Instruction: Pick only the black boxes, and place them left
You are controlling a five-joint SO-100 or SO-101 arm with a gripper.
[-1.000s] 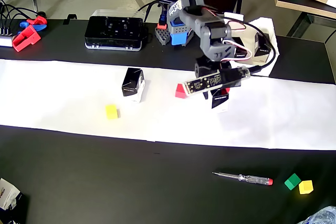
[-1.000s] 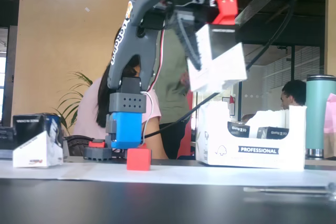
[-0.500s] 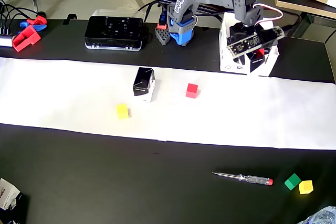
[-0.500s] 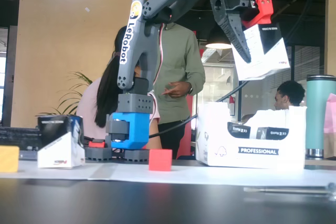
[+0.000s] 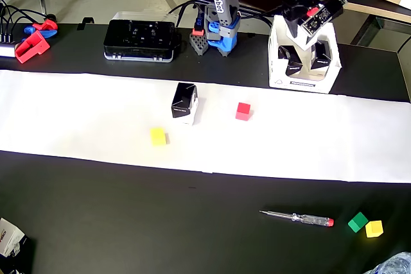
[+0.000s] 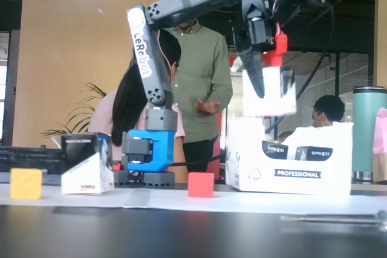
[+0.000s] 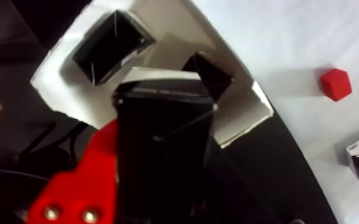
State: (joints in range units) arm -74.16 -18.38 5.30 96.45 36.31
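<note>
**Box gripped, up over the tray**

My gripper [image 6: 266,83] is clamped on a black box [image 7: 164,149], long axis approx vertical, above the white tray [image 5: 302,81]. Wrist and overhead views: two boxes [image 7: 107,44] inside tray. Overhead: another black box [image 5: 184,102] on paper, w/ red cube [image 5: 243,111] near.

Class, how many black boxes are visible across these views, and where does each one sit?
4: one on the white paper; one held by the gripper above the white carton; two inside that carton. Others may be hidden inside.
</note>
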